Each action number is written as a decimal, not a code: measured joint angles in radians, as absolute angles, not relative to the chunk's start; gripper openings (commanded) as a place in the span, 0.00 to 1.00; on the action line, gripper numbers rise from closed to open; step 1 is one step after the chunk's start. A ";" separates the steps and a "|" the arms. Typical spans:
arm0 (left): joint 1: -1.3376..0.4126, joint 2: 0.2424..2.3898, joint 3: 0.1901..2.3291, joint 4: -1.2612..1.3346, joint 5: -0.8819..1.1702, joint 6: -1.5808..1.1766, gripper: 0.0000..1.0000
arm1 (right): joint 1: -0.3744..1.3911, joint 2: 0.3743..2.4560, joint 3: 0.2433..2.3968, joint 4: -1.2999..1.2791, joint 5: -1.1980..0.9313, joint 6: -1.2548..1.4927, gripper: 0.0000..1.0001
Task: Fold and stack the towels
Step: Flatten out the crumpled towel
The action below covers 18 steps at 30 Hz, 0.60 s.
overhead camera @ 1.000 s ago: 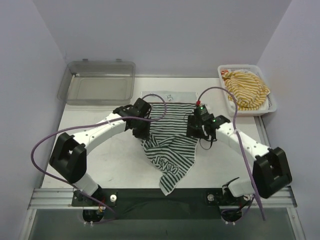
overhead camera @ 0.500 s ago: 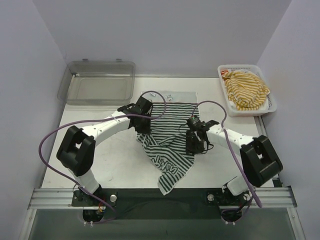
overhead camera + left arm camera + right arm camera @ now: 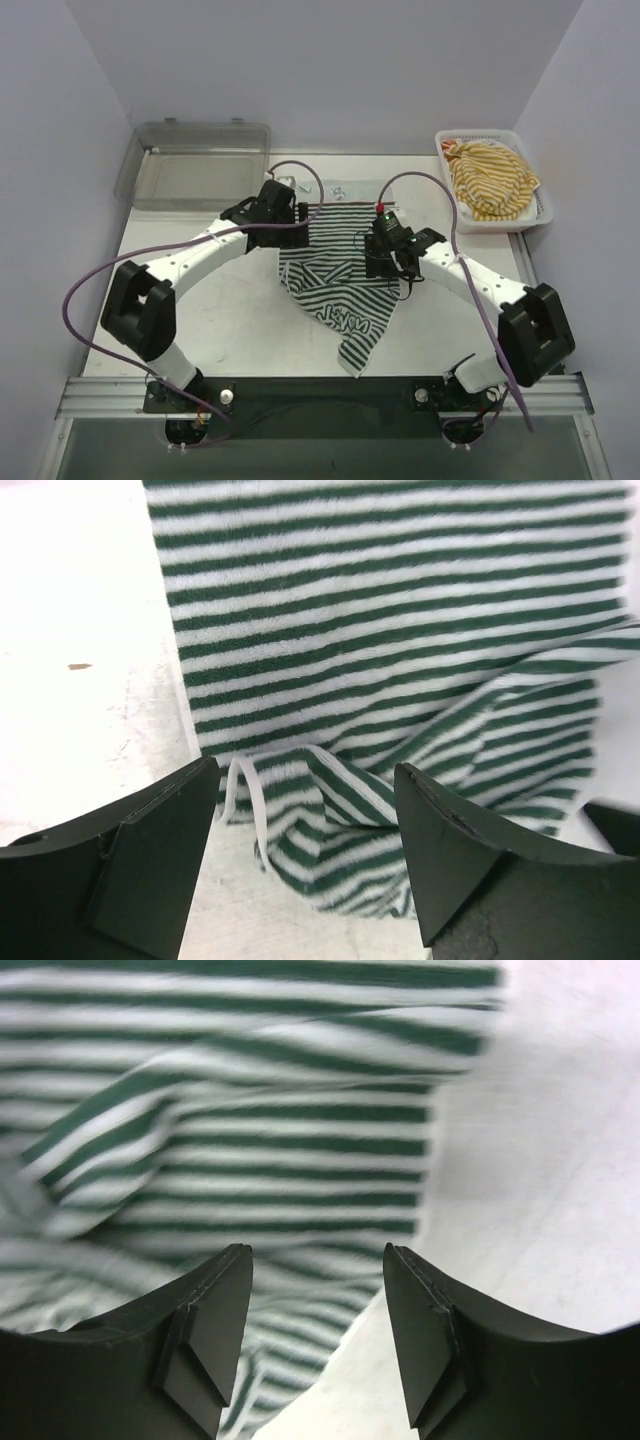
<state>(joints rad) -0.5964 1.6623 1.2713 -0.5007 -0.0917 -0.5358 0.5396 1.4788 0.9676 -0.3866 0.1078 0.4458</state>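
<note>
The dark-green-and-white striped towel (image 3: pixel 340 290) lies crumpled mid-table, its back part flat and a narrow tail reaching toward the near edge. My left gripper (image 3: pixel 291 222) hovers open at its back left; in the left wrist view a folded corner of this towel (image 3: pixel 320 810) with a white hem lies loose on the table between the fingers of the left gripper (image 3: pixel 305 770). My right gripper (image 3: pixel 384 264) is open over the towel's right edge (image 3: pixel 400 1160), with nothing held between the fingers of the right gripper (image 3: pixel 315 1250). A yellow-and-white striped towel (image 3: pixel 490 178) sits bunched in the basket.
A white mesh basket (image 3: pixel 542 215) stands at the back right. At the back left is a clear grey plastic tray (image 3: pixel 195 165). A strip of white cloth (image 3: pixel 340 190) shows behind the striped towel. Purple cables loop over both arms.
Both grippers opened. The left one let the striped towel's corner drop to the table and shifted toward the back. The towel now lies lower and has slid slightly right.
</note>
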 measured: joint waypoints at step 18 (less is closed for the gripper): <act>-0.632 0.920 0.737 -0.573 -0.142 -0.738 0.82 | 1.195 1.538 0.986 -0.639 0.121 0.542 0.63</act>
<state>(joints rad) -0.6323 0.9203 0.7372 -0.5732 -0.1417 -0.7383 1.1950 1.5375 0.9863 -0.6392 0.1215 0.5419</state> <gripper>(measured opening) 0.817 0.622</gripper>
